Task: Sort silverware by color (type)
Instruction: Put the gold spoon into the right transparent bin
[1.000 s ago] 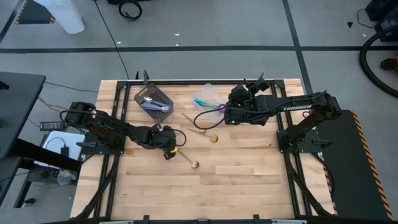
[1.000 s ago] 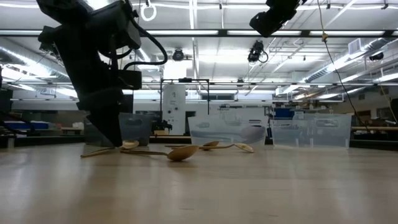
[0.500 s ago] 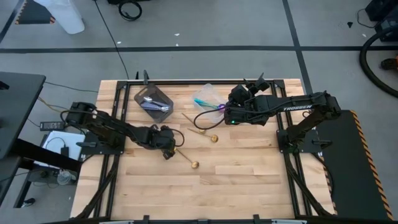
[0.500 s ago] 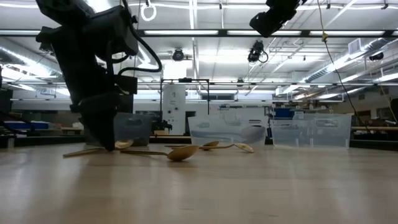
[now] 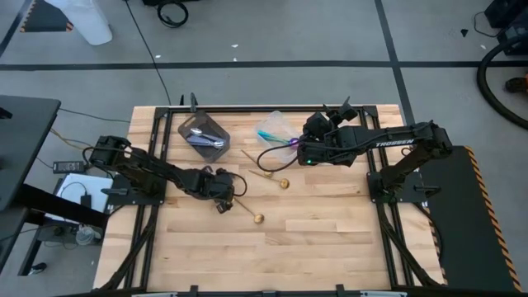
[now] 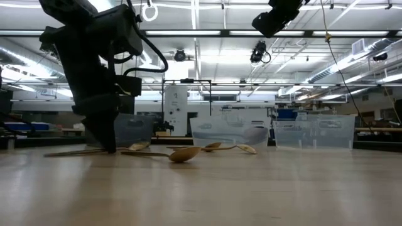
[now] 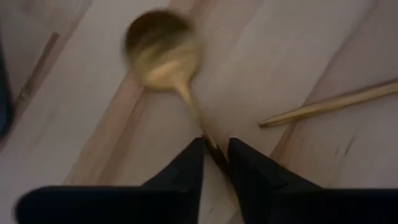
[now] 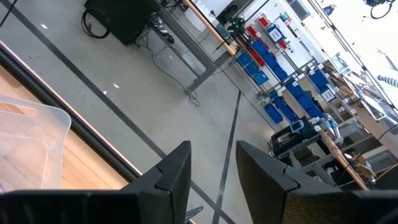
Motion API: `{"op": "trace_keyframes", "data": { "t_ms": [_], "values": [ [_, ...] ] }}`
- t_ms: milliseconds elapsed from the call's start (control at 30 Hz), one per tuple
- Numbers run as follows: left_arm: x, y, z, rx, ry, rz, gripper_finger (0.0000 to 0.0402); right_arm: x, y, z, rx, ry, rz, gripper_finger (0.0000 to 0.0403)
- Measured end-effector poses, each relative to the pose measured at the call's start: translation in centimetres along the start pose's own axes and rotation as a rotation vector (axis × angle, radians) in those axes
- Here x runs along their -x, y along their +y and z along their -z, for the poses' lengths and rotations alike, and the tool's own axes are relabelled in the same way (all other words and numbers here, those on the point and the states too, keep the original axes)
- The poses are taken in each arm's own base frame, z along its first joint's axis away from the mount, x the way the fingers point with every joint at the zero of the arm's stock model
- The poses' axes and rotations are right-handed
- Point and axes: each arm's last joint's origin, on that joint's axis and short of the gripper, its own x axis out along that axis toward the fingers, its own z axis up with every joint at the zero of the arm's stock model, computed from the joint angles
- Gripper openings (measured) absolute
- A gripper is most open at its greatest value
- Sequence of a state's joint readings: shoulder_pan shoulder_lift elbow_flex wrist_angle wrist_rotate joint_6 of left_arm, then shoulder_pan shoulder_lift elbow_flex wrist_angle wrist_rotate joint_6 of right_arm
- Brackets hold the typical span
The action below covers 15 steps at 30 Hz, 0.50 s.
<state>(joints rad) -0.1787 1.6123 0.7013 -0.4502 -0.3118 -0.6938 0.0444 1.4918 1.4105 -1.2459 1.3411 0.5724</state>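
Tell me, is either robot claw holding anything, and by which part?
The left gripper pinches a gold spoon by its handle; the right gripper holds nothing.

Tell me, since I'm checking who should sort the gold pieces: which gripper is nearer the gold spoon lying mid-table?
Left. The left gripper sits just beside the gold spoon; the right gripper is farther off, by the clear tub.

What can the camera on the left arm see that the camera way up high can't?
Only the left wrist view shows the left hand up close: its two dark fingers pinch the thin handle of a gold spoon, with the tip of another gold handle beside it.

Only the high view shows the whole table: the dark tub of silver spoons, the clear tub, the right hand raised near that tub, and more gold spoons.

Both show the left hand down on the wooden table among gold spoons.
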Motion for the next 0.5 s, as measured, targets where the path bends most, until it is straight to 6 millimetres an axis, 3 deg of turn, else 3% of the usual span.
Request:
{"op": "trace_keyframes", "data": {
  "t_ms": [167, 333, 500],
  "values": [
    [0.0, 0.0, 0.0, -0.070, -0.004, 0.001, 0.0017, 0.0, 0.0, 0.0, -0.004, 0.003, -0.006, 0.0137],
    [0.2, 0.0, -0.1, -0.136, -0.018, -0.002, 0.0016, 0.0, 0.0, 0.0, -0.004, 0.004, -0.008, 0.0137],
    [1.8, -0.5, -1.0, -0.258, -0.092, -0.019, 0.0016, 0.0, 0.1, 0.0, 0.000, 0.013, -0.023, 0.0137]
  ]
}}
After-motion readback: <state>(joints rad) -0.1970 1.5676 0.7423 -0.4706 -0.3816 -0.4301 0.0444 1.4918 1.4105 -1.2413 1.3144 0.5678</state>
